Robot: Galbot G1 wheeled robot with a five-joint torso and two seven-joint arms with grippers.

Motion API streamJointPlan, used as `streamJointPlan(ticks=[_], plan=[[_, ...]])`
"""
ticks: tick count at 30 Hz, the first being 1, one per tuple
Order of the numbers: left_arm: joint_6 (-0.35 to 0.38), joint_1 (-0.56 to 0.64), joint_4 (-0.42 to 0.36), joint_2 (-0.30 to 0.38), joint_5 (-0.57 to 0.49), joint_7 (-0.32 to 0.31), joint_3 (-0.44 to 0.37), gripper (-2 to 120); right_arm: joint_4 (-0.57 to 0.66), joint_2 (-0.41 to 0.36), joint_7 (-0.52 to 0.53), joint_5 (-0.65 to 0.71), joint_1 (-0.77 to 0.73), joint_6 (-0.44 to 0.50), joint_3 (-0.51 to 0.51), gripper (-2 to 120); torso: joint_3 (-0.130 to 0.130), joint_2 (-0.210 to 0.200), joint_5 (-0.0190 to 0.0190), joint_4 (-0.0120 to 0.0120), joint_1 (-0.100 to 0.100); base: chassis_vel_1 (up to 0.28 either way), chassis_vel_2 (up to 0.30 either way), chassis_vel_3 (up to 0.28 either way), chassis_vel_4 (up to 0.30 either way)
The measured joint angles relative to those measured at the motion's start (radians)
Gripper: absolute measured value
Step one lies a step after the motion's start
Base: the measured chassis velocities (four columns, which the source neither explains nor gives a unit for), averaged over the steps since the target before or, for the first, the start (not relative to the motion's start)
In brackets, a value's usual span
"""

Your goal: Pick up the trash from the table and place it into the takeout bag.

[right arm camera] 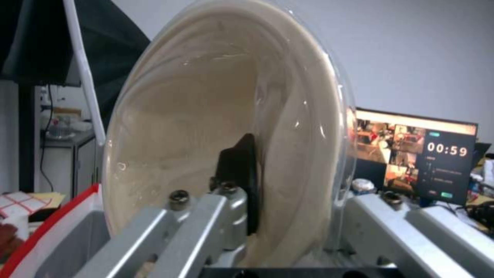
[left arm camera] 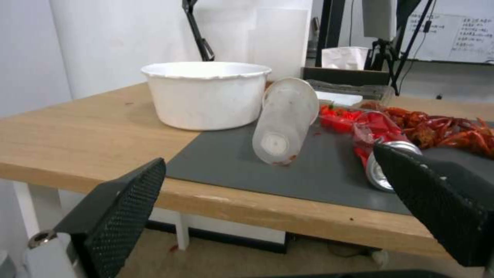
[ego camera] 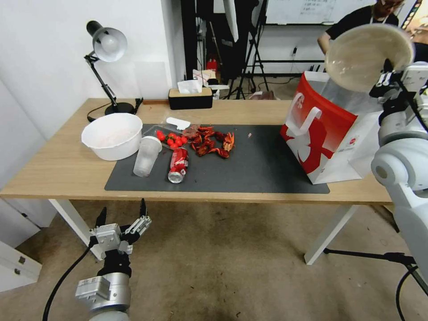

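Bowl: we find the beige bowl [ego camera: 368,57] held up in the air, tipped on its edge with its inside facing us, above the open top of the bag [ego camera: 327,131].
Right claw: we see the right claw [ego camera: 387,76] clamped on the bowl's rim; in the right wrist view one dark finger [right arm camera: 239,170] lies against the bowl's inner wall [right arm camera: 206,116].
Bag: we note the red-and-white bag standing upright at the right end of the table [ego camera: 58,165], partly on the right edge of the grey mat [ego camera: 263,169], with its white handle [ego camera: 305,118] hanging on the near side.
Trash on the mat: we record the red can [ego camera: 178,165] lying on its side near the mat's front edge, the clear cup [ego camera: 146,156] just beside it toward the mat's left edge and lying on its side, and the crayfish shells [ego camera: 211,141] heaped near the mat's back edge, with small red fruit [ego camera: 171,139] beside them.
White tub: we see a large white tub [ego camera: 112,135] at the mat's back left corner, close beside the clear cup.
Left claw: we find the left claw [ego camera: 122,215] below the table's front edge, jaws spread wide and holding nothing.
Back edge: we note a desk lamp [ego camera: 106,58] and a tissue box [ego camera: 190,97].
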Motion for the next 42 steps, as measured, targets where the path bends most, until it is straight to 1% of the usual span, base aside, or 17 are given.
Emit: streamJointPlan(ticks=[1, 4, 5, 12, 14, 16, 17, 19, 20, 22, 26, 30, 31, 32, 37, 40, 42], plan=[[0.0, 0.0, 0.0, 0.0, 0.0, 0.0, 0.0, 100, 0.0, 0.0, 0.0, 0.0, 0.0, 0.0, 0.0, 17, 0.0, 0.0, 0.0, 0.0, 0.0, 0.0, 0.0, 0.0, 0.0], [0.0, -0.002, 0.003, 0.002, 0.0, 0.0, -0.001, 100, -0.014, 0.002, -0.008, -0.008, 0.0, 0.002, -0.006, 30, 0.0, 0.0, -0.0001, 0.0, 0.0, 0.0, 0.0, 0.0, 0.0], [0.0, -0.002, 0.003, 0.002, 0.0, 0.0, -0.001, 100, -0.014, 0.002, -0.008, -0.008, 0.0, 0.002, -0.006, 30, 0.0, 0.0, -0.0001, 0.0, 0.0, 0.0, 0.0, 0.0, 0.0], [-0.001, -0.004, 0.006, 0.002, -0.001, -0.001, 0.002, 100, -0.014, -0.014, -0.021, -0.004, 0.011, 0.015, -0.014, 60, 0.0, 0.0, -0.0002, 0.0, 0.0, 0.0, 0.0, 0.0, 0.0], [-0.001, -0.004, 0.006, 0.002, -0.001, -0.001, 0.003, 100, -0.008, -0.015, -0.026, 0.002, 0.009, 0.022, -0.015, 63, 0.0, 0.0, 0.0, 0.0, 0.0, 0.0, 0.0, 0.0, 0.0], [-0.001, -0.004, 0.006, 0.002, -0.001, -0.001, 0.004, 100, 0.015, -0.016, -0.032, 0.035, -0.008, 0.065, -0.017, 75, 0.0, 0.0, -0.0002, -0.0001, 0.0, 0.0, 0.0, 0.0, 0.0], [-0.001, -0.004, 0.006, 0.002, -0.001, -0.001, 0.004, 100, 0.015, -0.016, -0.032, 0.035, -0.008, 0.065, -0.017, 75, 0.0, 0.0, -0.0002, -0.0001, 0.0, 0.0, 0.0, 0.0, 0.0], [-0.001, -0.004, 0.006, 0.002, -0.001, -0.001, 0.004, 100, 0.045, -0.01, -0.035, 0.085, -0.033, 0.13, -0.025, 85, 0.0, 0.0, -0.0002, -0.0001, 0.0, 0.0, 0.0, 0.0, 0.0], [-0.001, -0.004, 0.006, 0.002, -0.001, -0.001, 0.004, 100, 0.045, -0.01, -0.035, 0.085, -0.033, 0.13, -0.025, 85, 0.0, 0.0, -0.0002, -0.0001, 0.0, 0.0, 0.0, 0.0, 0.0], [-0.001, -0.004, 0.003, 0.002, -0.001, -0.001, 0.003, 100, 0.097, -0.003, -0.049, 0.193, -0.073, 0.176, -0.028, 96, 0.0, 0.0, -0.0002, 0.0001, 0.0, 0.0, 0.0, 0.0, 0.0], [-0.004, 0.001, -0.001, 0.003, -0.001, -0.001, 0.001, 100, 0.179, 0.005, -0.106, 0.3, -0.176, 0.224, -0.025, 100, 0.0, 0.0, -0.0003, -0.0001, 0.0, 0.0, 0.0, 0.0, 0.0], [-0.006, 0.002, -0.002, 0.003, -0.001, -0.001, 0.001, 100, 0.19, 0.008, -0.119, 0.304, -0.195, 0.236, -0.025, 100, 0.0, 0.0, -0.0002, -0.0002, 0.0, 0.0, 0.0, 0.0, 0.0], [-0.012, 0.006, -0.003, 0.002, -0.001, -0.001, 0.001, 100, 0.226, 0.02, -0.194, 0.305, -0.274, 0.286, -0.018, 100, 0.0, 0.0, -0.0003, 0.0001, 0.0, 0.0, 0.0, 0.0, 0.0], [-0.015, 0.008, -0.003, 0.002, -0.001, -0.001, 0.001, 100, 0.233, 0.027, -0.236, 0.297, -0.313, 0.313, -0.011, 100, 0.0, 0.0, -0.0003, 0.0001, 0.0, 0.0, 0.0, 0.0, 0.0], [-0.02, 0.009, -0.003, 0.0, -0.001, -0.001, 0.003, 100, 0.247, 0.05, -0.314, 0.244, -0.433, 0.377, 0.009, 100, 0.0, 0.0, -0.0001, 0.0, 0.0, 0.0, 0.0, 0.0, 0.0], [-0.024, 0.009, 0.002, 0.001, -0.003, -0.001, -0.001, 100, 0.244, 0.093, -0.383, 0.179, -0.572, 0.464, 0.03, 100, 0.0, 0.0, -0.0001, 0.0, 0.0, 0.0, 0.0, 0.0, 0.0], [-0.025, 0.009, 0.003, 0.002, -0.005, -0.001, -0.002, 100, 0.233, 0.109, -0.405, 0.162, -0.615, 0.496, 0.036, 100, 0.0, 0.0, -0.0002, -0.0002, 0.0, 0.0, 0.0, 0.0, 0.0]])
